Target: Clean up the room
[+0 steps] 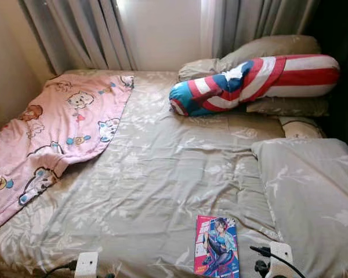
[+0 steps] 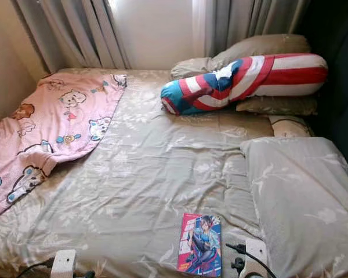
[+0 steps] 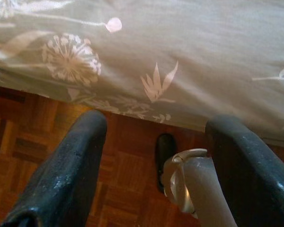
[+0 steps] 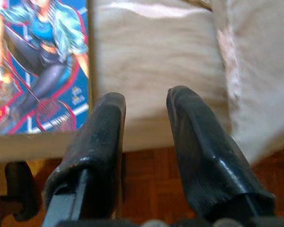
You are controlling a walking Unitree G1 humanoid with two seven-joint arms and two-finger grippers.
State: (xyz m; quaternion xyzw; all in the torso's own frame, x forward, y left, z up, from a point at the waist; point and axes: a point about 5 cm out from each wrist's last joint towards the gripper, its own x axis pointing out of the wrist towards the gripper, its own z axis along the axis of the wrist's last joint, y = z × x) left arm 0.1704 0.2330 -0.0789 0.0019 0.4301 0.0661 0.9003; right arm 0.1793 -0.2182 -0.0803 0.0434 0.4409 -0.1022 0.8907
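Note:
A comic book with a blue and red cover lies flat on the grey floral sheet at the bed's near edge. My right gripper hangs open just off that edge. It is beside the comic book, with nothing between its fingers. My left gripper is open wide low down by the bed's side, over the wooden floor. The white wrist blocks of both arms show at the bed's near edge.
A pink cartoon blanket covers the bed's left side. A red, white and blue striped bolster lies on grey pillows at the head. A folded grey quilt sits at the right. Curtains hang behind.

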